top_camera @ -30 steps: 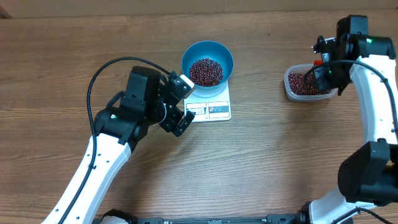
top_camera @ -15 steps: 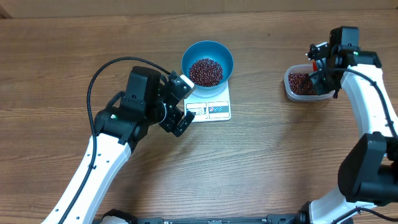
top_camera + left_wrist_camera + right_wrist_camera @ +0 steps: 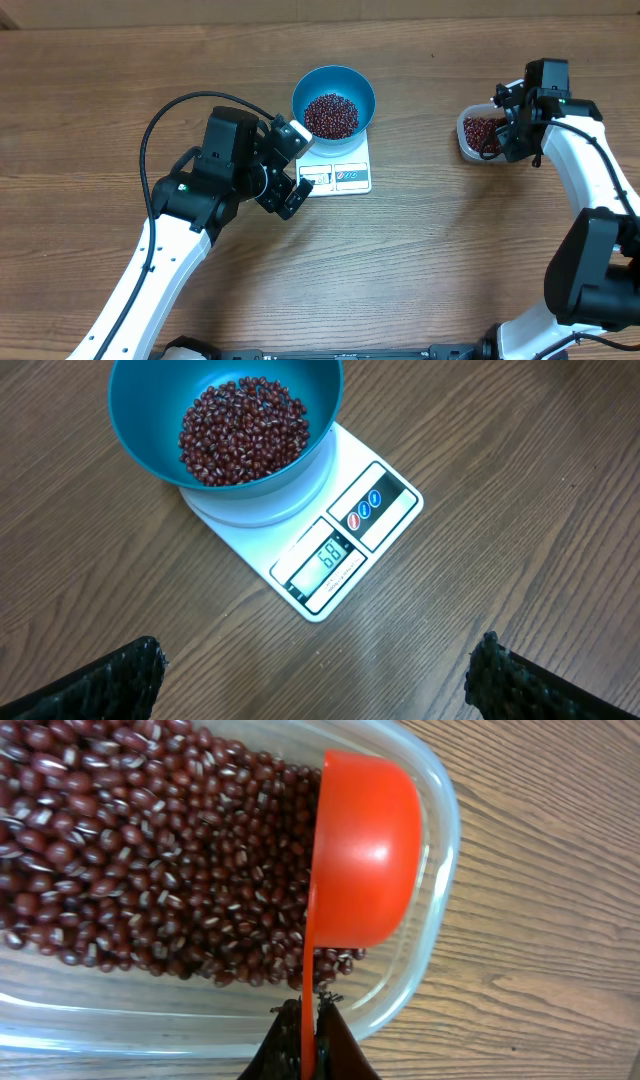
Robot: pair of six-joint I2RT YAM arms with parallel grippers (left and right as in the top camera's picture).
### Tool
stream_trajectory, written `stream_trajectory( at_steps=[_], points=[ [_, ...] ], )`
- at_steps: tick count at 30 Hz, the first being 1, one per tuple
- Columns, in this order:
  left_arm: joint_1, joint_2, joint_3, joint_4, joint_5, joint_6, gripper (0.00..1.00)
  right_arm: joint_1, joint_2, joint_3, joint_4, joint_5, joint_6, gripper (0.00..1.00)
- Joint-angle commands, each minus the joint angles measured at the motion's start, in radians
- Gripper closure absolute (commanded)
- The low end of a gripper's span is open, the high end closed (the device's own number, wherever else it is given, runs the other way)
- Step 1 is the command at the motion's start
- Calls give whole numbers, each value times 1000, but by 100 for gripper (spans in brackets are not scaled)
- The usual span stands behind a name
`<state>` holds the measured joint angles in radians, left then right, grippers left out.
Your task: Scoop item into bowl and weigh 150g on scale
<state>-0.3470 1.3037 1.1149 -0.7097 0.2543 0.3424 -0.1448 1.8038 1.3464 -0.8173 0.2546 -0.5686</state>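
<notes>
Right tool (image 3: 308, 1020) is clamped on the handle of the orange scoop (image 3: 365, 860) and has just come down over the clear tub (image 3: 440, 830). The scoop's tipped on edge, just above the beans (image 3: 150, 870) ahead of it. Looks like another load is coming. Well off to its side, the bowl (image 3: 140, 400) of beans sits on the scale (image 3: 390, 510), and the left tool (image 3: 320, 690) hangs spread apart nearby, unmoved.

Both arms are white shells with chunky black joint housings. The left arm (image 3: 160, 250), left of the scale (image 3: 340, 172), has a thin black cable (image 3: 148, 140) looping off it and a tiny green light (image 3: 183, 186); its fingers (image 3: 110, 680) are black and knobbly. The right arm (image 3: 590, 170), right of the scale, also has a black cable running along it.
</notes>
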Motion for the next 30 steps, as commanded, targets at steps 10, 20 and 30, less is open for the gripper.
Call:
stream_trajectory(
  at_steps=[10, 20, 30],
  points=[
    [-7, 4, -2, 3, 5, -10, 1, -10, 19, -6, 0, -37, -5, 96],
    [-7, 4, -2, 3, 5, -10, 0, -10, 69, -6, -26, -157, -5, 96],
    [-7, 4, -2, 3, 5, -10, 1, -10, 69, -6, -68, -422, -4, 96]
  ],
)
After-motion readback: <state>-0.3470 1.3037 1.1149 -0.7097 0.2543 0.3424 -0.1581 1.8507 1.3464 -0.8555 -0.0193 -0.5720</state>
